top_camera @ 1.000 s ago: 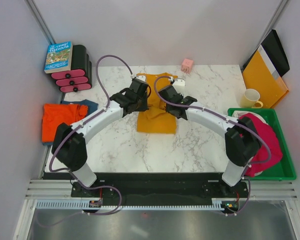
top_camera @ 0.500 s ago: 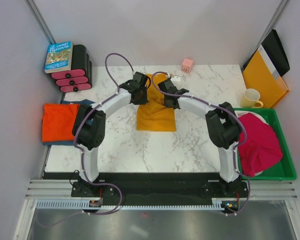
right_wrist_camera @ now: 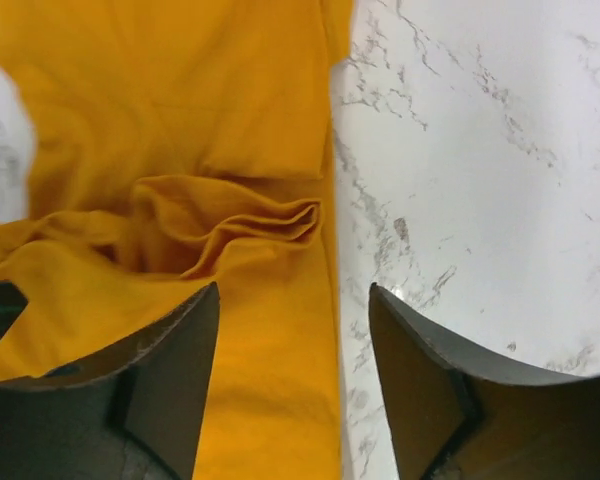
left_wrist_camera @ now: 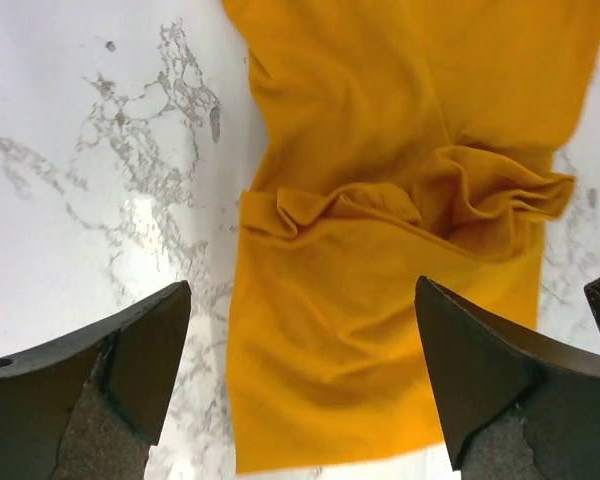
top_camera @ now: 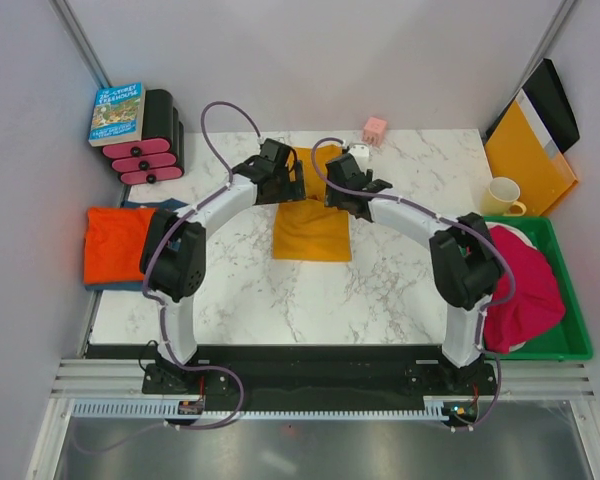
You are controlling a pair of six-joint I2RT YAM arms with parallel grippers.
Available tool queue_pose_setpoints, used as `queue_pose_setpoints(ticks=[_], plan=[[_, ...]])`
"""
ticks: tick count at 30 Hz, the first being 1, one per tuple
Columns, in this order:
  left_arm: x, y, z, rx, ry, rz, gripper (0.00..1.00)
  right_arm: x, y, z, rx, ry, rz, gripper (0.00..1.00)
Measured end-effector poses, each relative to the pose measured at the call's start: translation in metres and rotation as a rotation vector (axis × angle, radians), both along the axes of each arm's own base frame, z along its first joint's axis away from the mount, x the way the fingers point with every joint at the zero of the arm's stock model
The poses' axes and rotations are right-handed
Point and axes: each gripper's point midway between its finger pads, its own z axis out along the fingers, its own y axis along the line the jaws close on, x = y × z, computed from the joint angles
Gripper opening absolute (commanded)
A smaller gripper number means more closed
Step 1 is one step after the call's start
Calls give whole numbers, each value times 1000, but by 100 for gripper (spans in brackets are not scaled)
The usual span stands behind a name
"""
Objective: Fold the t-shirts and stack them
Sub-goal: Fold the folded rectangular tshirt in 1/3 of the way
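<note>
From above, both my arms reach to the far middle of the marble table (top_camera: 280, 300), and my left gripper (top_camera: 283, 180) and right gripper (top_camera: 344, 186) sit side by side over the far part of the mustard-yellow t-shirt (top_camera: 310, 232). Its folded near part lies flat on the base side of both grippers. Well off to the left of my left gripper, the red-orange t-shirt (top_camera: 118, 243) lies folded on the dusty blue t-shirt (top_camera: 177, 209), only a corner of which shows. Far to the right of my right gripper, the magenta-pink t-shirt (top_camera: 525, 285) is heaped in a green tray (top_camera: 572, 342). Beyond that tray are a pale mug (top_camera: 501, 196) and a yellow-orange folder (top_camera: 525, 155), and a pink cube (top_camera: 375, 129) sits just past my right gripper. A book (top_camera: 117, 112) lies in the far left corner; its cover lettering is too small for me to read. Through my left wrist camera, my left gripper (left_wrist_camera: 302, 290) is spread wide and holds nothing, with the mustard-yellow t-shirt (left_wrist_camera: 380, 100) lying below it and a bunched ridge of cloth running across between the fingertips. Through my right wrist camera, my right gripper (right_wrist_camera: 293, 290) is likewise spread and empty. Below it is the right edge of the mustard-yellow t-shirt (right_wrist_camera: 180, 100), with a crumpled fold just ahead of my left finger and bare marble under the right one. I see no print or label on the cloth.
</note>
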Motion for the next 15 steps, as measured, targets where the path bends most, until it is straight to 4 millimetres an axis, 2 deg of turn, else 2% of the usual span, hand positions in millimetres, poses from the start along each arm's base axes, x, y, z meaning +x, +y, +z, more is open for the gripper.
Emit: queue_pose_setpoints(ticks=[2,3,4,5,7,10,12,15], plan=[[-7,2,19,-22,-32,-1,89,-11,5,20,27,-34,27,19],[-12,4,29,-39,-47,0,84,-17,10,29,53,-50,42,0],[-17,4,38,-58,-63,-1,71,-23,16,35,80,-62,57,0],[-24,3,46,-79,-78,-5,62,-29,22,37,108,-64,71,0],[-35,-1,47,-106,-80,-10,44,-38,31,30,132,-49,100,0],[-55,-11,26,-110,-37,-34,35,-50,38,-5,126,28,125,0],[-74,-19,1,-92,25,-64,32,-56,38,-32,105,87,129,0],[-94,-31,-30,-75,105,-100,27,-64,37,-63,85,155,130,0]])
